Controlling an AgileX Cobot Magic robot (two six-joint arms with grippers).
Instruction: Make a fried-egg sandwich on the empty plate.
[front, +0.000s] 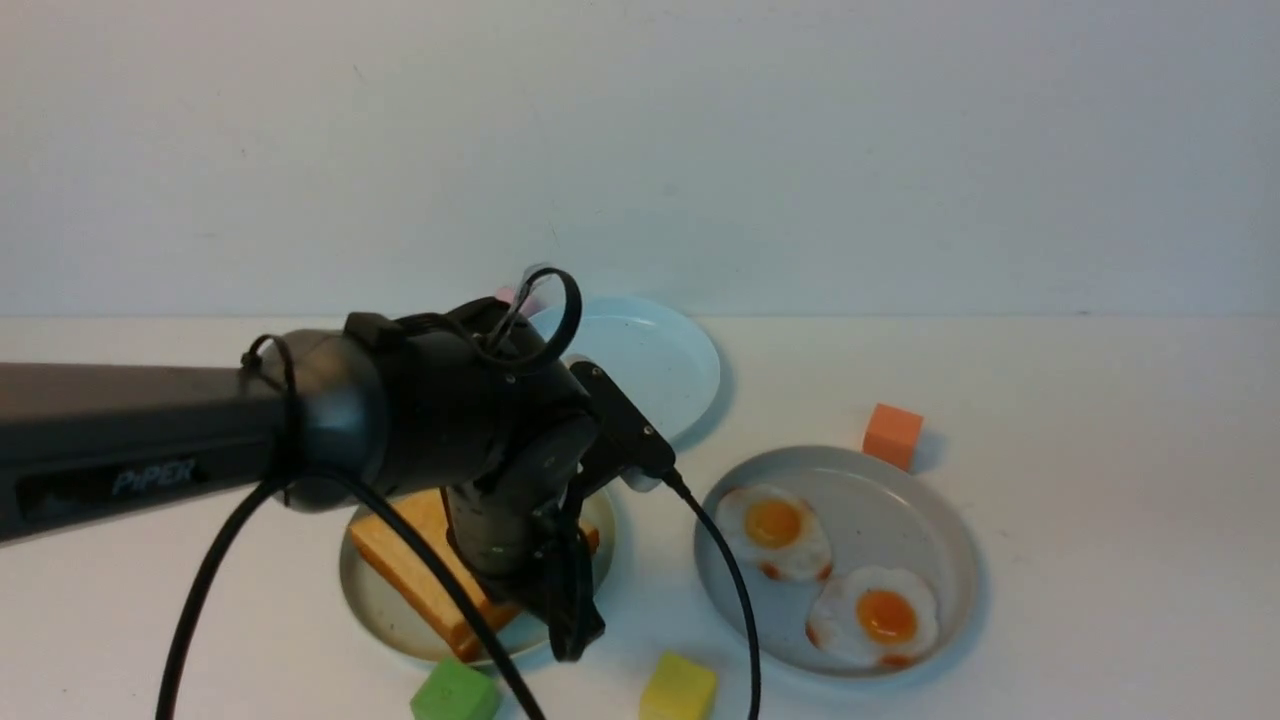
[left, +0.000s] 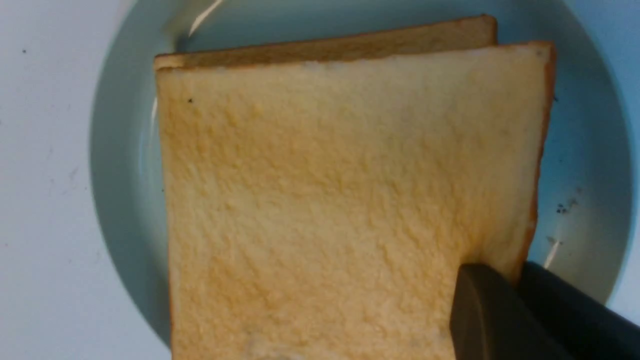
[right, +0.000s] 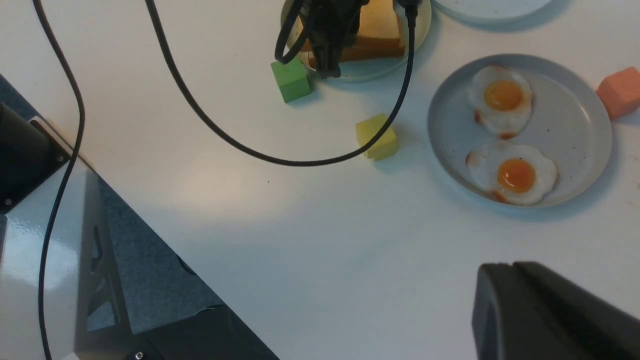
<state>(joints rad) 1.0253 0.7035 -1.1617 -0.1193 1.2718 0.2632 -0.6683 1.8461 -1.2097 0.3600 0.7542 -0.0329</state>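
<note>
Two toasted bread slices (front: 405, 560) lie stacked on a small pale plate (front: 375, 612) at the front left. My left gripper (front: 568, 630) is over that plate, shut on the edge of the top slice (left: 340, 200) near one corner. The lower slice (left: 350, 45) peeks out beneath. The pale blue-green empty plate (front: 660, 360) sits behind, partly hidden by my left arm. Two fried eggs (front: 772, 530) (front: 880, 615) lie on the grey speckled plate (front: 900, 500) at the right. My right gripper (right: 510, 270) is shut and empty above bare table, out of the front view.
A green block (front: 455, 692) and a yellow block (front: 678, 688) lie near the table's front edge. An orange block (front: 892, 433) stands behind the grey plate. A black cable (front: 735, 600) hangs from the left wrist between the plates. The robot base (right: 100, 280) shows in the right wrist view.
</note>
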